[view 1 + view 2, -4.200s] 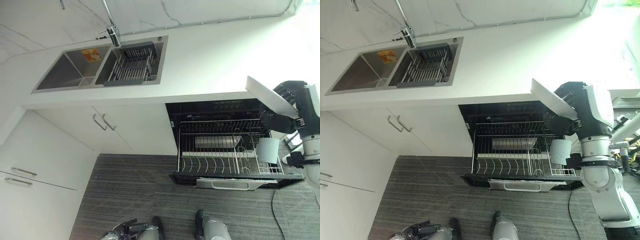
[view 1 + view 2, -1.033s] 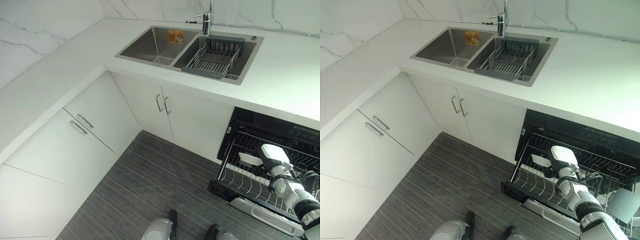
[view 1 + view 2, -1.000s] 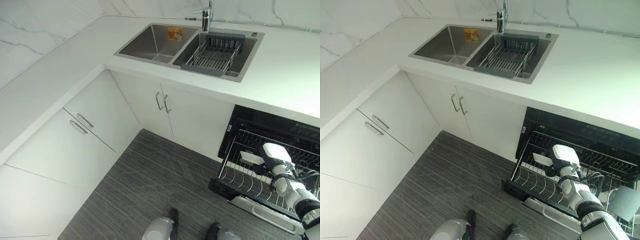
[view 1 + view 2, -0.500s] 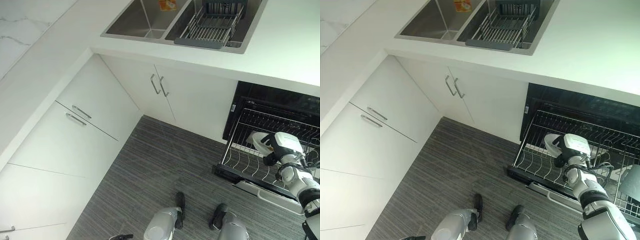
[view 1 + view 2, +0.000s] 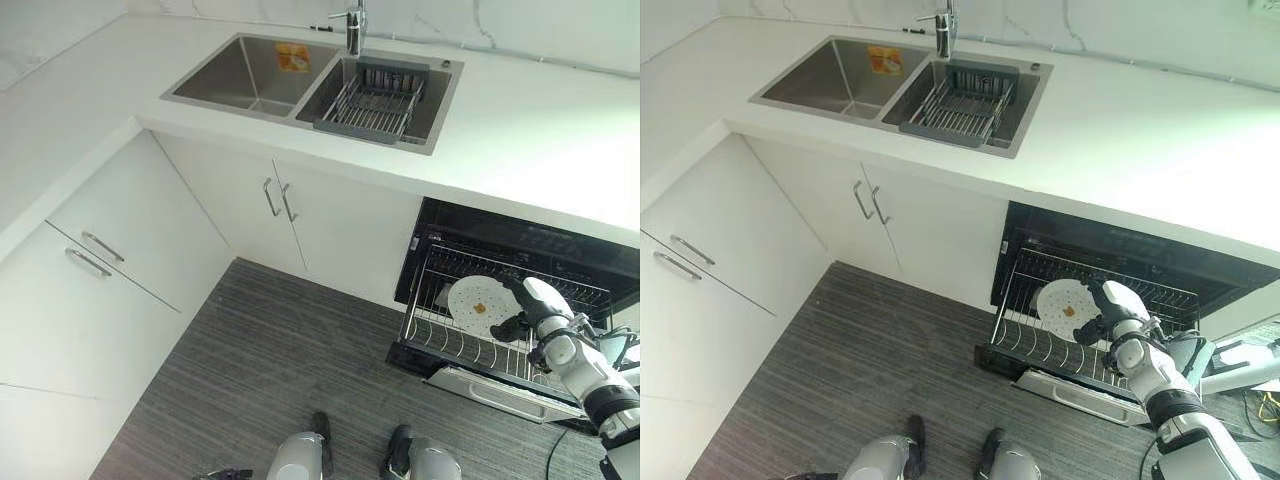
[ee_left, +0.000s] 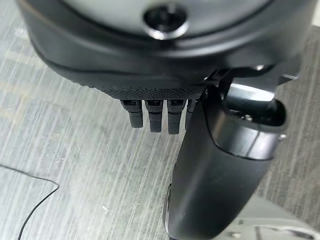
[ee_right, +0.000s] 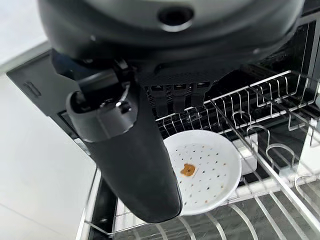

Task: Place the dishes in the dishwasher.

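A white round plate (image 5: 474, 305) with small dots and a brown bear-shaped print leans on edge among the tines of the dishwasher's pulled-out wire rack (image 5: 432, 335). My right hand (image 5: 512, 327) is at the plate's right rim; in the right wrist view its fingers (image 7: 174, 98) are straight and the plate (image 7: 207, 170) stands past them, with the thumb (image 7: 135, 165) across its edge. My left hand (image 6: 220, 175) hangs over the grey striped floor, fingers straight, holding nothing.
The dishwasher sits under the white counter (image 5: 530, 130), with its front panel and handle (image 5: 500, 395) below the rack. A pale cup-like thing (image 5: 1188, 352) sits at the rack's right end. A double sink holds a grey drainer basket (image 5: 375, 95). White cabinets (image 5: 150, 230) line the left.
The camera has swung about. The plate, earlier held up beside the counter over the rack, now leans in the rack facing up, and my right hand has drawn back to its rim.
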{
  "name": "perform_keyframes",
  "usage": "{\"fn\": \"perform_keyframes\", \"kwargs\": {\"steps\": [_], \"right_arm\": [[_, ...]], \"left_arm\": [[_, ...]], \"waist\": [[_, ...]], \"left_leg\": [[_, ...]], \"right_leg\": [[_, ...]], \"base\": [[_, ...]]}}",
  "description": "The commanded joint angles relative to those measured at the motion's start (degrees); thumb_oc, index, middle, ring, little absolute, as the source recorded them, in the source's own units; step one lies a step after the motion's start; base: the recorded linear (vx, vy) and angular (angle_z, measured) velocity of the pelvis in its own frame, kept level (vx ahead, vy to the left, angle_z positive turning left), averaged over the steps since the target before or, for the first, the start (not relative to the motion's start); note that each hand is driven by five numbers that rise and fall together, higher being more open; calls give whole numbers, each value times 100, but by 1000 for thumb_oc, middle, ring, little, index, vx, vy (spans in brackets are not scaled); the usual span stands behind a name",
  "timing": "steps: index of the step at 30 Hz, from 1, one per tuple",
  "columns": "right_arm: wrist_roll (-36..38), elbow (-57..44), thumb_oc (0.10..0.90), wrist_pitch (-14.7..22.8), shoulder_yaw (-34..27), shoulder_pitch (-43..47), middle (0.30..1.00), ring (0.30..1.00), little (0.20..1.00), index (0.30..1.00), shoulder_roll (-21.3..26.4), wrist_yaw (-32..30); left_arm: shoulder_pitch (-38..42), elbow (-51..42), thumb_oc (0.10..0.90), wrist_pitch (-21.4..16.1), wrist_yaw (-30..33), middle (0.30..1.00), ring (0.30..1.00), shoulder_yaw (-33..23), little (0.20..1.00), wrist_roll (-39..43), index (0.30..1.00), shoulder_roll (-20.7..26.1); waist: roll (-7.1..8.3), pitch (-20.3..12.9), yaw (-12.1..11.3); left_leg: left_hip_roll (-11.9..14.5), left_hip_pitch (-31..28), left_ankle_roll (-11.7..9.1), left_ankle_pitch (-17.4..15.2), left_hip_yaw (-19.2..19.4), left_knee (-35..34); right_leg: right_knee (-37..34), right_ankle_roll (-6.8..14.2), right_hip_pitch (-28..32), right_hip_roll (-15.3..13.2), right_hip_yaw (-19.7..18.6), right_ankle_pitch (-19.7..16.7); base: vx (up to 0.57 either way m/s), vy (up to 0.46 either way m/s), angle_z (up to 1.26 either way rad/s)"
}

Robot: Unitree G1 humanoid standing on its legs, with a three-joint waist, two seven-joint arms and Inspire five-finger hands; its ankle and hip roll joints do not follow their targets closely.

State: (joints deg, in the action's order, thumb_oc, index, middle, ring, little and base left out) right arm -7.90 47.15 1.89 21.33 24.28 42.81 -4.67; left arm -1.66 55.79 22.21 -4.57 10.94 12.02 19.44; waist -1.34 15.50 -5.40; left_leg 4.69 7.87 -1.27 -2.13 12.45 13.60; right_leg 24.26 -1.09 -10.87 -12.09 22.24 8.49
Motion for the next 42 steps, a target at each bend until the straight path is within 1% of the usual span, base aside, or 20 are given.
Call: {"fn": "perform_keyframes", "kwargs": {"steps": [1, 2, 4, 7, 8, 9, 11, 13, 14, 17, 20, 21, 26, 30, 31, 33, 35, 39, 41, 42], "right_arm": [[717, -425, 800, -334, -512, 245, 900, 900, 900, 900, 249, 151], [903, -828, 800, -596, -675, 163, 900, 900, 900, 900, 297, 399], [1066, -1060, 800, -708, -787, 103, 900, 900, 900, 900, 318, 674], [1399, -1870, 800, -1164, -1117, -201, 900, 900, 900, 900, 334, 1418], [1488, -1983, 800, -1194, -1184, -267, 900, 900, 900, 900, 338, 1425], [1734, -2501, 800, -1364, -1501, -529, 900, 900, 900, 900, 283, 1438], [1996, -3007, 800, -1478, -1897, -810, 900, 900, 900, 900, 146, 1373], [2409, -3543, 800, -1505, -2314, -1134, 900, 900, 900, 900, -59, 1340], [2571, -3866, 800, -1492, -2573, -1376, 900, 900, 900, 900, -297, 1233], [2914, -4489, 800, -1315, -3006, -1811, 900, 900, 900, 900, -651, 1075], [3182, -4754, 800, -1313, -3198, -2066, 900, 900, 900, 900, -898, 1026], [3248, -4878, 800, -1372, -3287, -2199, 900, 900, 900, 900, -1047, 998], [3264, -5204, 800, -1507, -3404, -2527, 900, 900, 900, 900, -1214, 1159], [3320, -5420, 800, -1858, -3334, -2837, 900, 900, 900, 900, -1342, 1351], [3374, -5462, 800, -2200, -3226, -2971, 900, 900, 900, 900, -1319, 1386], [3467, -5474, 800, -2615, -3184, -3076, 900, 900, 900, 900, -1313, 1406], [3514, -5392, 800, -2934, -3093, -3177, 900, 900, 900, 900, -1289, 1607], [3328, -4935, 800, -3052, -2820, -3227, 900, 900, 900, 900, -1296, 1820], [3307, -4747, 800, -3103, -2709, -3202, 900, 900, 900, 900, -1345, 1755], [3332, -4347, 800, -3131, -2521, -3123, 900, 900, 900, 900, -1423, 1590]], "left_arm": [[-233, 198, 800, 217, -136, 900, 900, 136, 900, -388, 900, 312], [-221, 208, 800, 271, -164, 900, 900, 81, 900, -448, 900, 320], [-215, 212, 800, 277, -183, 900, 900, 33, 900, -498, 900, 316], [-158, 310, 800, 258, -232, 900, 900, -127, 900, -630, 900, 275], [-148, 314, 800, 264, -234, 900, 900, -144, 900, -647, 900, 272], [-134, 395, 800, 230, -226, 900, 900, -220, 900, -653, 900, 234], [-139, 505, 800, 150, -208, 900, 900, -305, 900, -676, 900, 159], [-132, 679, 800, 30, -164, 900, 900, -371, 900, -649, 900, 69], [-134, 800, 800, -61, -120, 900, 900, -427, 900, -654, 900, -11], [-187, 1044, 800, -262, -52, 900, 900, -498, 900, -706, 900, -155], [-218, 1194, 800, -412, -26, 900, 900, -528, 900, -715, 900, -225], [-230, 1230, 800, -467, -12, 900, 900, -558, 900, -754, 900, -265], [-310, 1321, 800, -688, 44, 900, 900, -559, 900, -714, 900, -305], [-402, 1334, 800, -829, 37, 900, 900, -584, 900, -720, 900, -301], [-463, 847, 800, -442, 113, 900, 900, -442, 900, -613, 900, -324], [-548, 420, 800, -142, 166, 900, 900, -327, 900, -537, 900, -273], [-608, 255, 800, -45, 145, 900, 900, -340, 900, -584, 900, -223], [-525, 234, 800, 97, 122, 900, 900, -328, 900, -600, 900, -156], [-468, 280, 800, 130, 137, 900, 900, -304, 900, -578, 900, -143], [-373, 367, 800, 188, 168, 900, 900, -260, 900, -560, 900, -131]], "waist": [[95, -214, 23], [165, -238, 84], [202, -244, 116], [299, -283, 262], [311, -289, 279], [348, -312, 397], [368, -339, 546], [376, -368, 700], [376, -387, 827], [370, -427, 1053], [360, -446, 1187], [349, -450, 1291], [331, -450, 1465], [345, -440, 1579], [319, -424, 1576], [305, -428, 1552], [301, -446, 1519], [323, -465, 1467], [331, -470, 1449], [336, -485, 1394]], "left_leg": [[439, -5, -415, -891, -96, 359], [465, -63, -415, -915, -39, 359], [468, -101, -406, -937, -8, 359], [505, -191, -390, -983, 82, 359], [512, -203, -388, -990, 96, 359], [533, -256, -374, -1018, 149, 359], [556, -311, -359, -1049, 217, 359], [573, -367, -341, -1094, 309, 359], [583, -410, -327, -1126, 389, 359], [604, -482, -302, -1187, 548, 359], [615, -521, -290, -1216, 646, 359], [619, -538, -287, -1231, 697, 359], [646, -590, -281, -1247, 850, 359], [668, -617, -280, -1249, 965, 359], [634, -627, -271, -1251, 950, 359], [608, -621, -256, -1255, 914, 359], [595, -608, -253, -1244, 888, 359], [598, -584, -268, -1222, 848, 359], [593, -574, -273, -1217, 831, 359], [590, -554, -284, -1205, 784, 359]], "right_leg": [[-707, 1011, 449, -120, -342, 63], [-707, 1028, 458, -104, -373, 53], [-707, 1031, 464, -93, -384, 47], [-707, 1047, 466, -63, -468, 40], [-707, 1048, 464, -60, -481, 37], [-707, 1057, 461, -35, -553, 35], [-707, 1059, 448, -5, -642, 35], [-707, 1066, 424, 24, -741, 34], [-707, 1073, 403, 44, -816, 30], [-707, 1076, 363, 94, -972, 40], [-707, 1075, 331, 133, -1083, 40], [-707, 1071, 317, 169, -1155, 49], [-707, 1066, 265, 229, -1328, 42], [-707, 1063, 228, 267, -1430, 31], [-707, 1068, 230, 274, -1451, 10], [-707, 1064, 228, 284, -1482, 6], [-707, 1064, 227, 287, -1489, 7], [-707, 1051, 240, 275, -1436, 14], [-707, 1047, 249, 274, -1416, 23], [-707, 1041, 273, 269, -1371, 38]], "base": [[10, 62, -14], [9, 71, -20], [5, 50, -25], [6, 46, -19], [8, 51, -28], [13, 48, -23], [14, 56, -18], [10, 62, -45], [14, 62, -34], [15, 52, -39], [9, 41, -38], [10, 46, -29], [8, 37, -22], [0, 22, -17], [5, 26, -19], [8, 8, -5], [9, -8, 2], [14, -34, 1], [11, -28, 0], [21, -55, 4]]}}
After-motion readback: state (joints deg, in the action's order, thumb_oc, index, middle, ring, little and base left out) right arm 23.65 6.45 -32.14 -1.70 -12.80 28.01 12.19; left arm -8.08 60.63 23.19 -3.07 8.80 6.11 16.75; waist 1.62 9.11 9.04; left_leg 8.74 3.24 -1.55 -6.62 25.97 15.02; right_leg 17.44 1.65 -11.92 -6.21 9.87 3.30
